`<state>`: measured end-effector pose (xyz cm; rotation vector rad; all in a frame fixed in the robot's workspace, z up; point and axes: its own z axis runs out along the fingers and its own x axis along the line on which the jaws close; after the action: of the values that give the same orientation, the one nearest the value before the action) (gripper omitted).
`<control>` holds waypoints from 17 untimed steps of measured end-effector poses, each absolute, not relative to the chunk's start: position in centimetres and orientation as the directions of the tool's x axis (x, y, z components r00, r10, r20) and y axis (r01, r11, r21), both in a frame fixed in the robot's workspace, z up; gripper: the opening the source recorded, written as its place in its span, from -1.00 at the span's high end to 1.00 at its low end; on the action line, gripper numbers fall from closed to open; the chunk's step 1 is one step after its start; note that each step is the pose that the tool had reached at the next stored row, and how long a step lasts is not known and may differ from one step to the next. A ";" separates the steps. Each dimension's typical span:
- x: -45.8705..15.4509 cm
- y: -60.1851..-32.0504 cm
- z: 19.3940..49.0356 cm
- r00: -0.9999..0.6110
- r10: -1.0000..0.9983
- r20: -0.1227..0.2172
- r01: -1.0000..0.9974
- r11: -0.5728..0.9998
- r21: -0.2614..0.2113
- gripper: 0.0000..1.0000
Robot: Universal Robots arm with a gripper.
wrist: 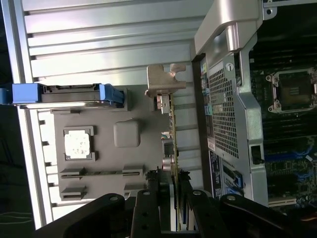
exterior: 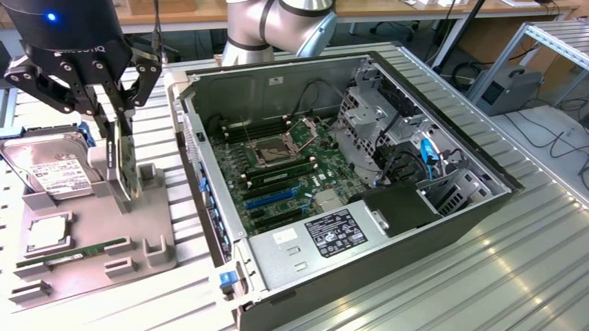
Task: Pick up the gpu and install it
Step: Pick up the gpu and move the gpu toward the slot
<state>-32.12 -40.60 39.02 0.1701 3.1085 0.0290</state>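
Observation:
The gpu (exterior: 118,162) is a thin dark card standing on edge in a slot of the grey holder tray (exterior: 152,227), at the exterior view's left. My gripper (exterior: 120,118) comes down over its upper edge with a finger on either side of the card, shut on it. In the wrist view the gpu (wrist: 173,126) runs edge-on from between my fingers (wrist: 159,184) out to its silver end bracket (wrist: 165,79). The card's lower end sits at the holder; I cannot tell whether it has lifted clear.
On the holder lie a silver hard drive (exterior: 51,172), a square processor (exterior: 46,234) and a green memory stick (exterior: 74,252). The open computer case (exterior: 442,227) stands at the exterior view's right, its motherboard (exterior: 276,186) exposed with blue slots (exterior: 269,200). The case wall (wrist: 233,99) is close beside the card.

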 end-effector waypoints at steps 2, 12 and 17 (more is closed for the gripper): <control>-32.1 -40.6 39.2 -0.994 0.109 -0.027 0.109 0.994 0.020 0.45; -32.1 -40.6 39.9 -0.994 0.109 -0.027 0.109 0.994 0.020 0.45; -32.1 -40.6 40.5 -0.994 0.109 -0.027 0.109 0.994 0.020 0.45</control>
<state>-32.11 -40.60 40.50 0.1701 3.1085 0.0289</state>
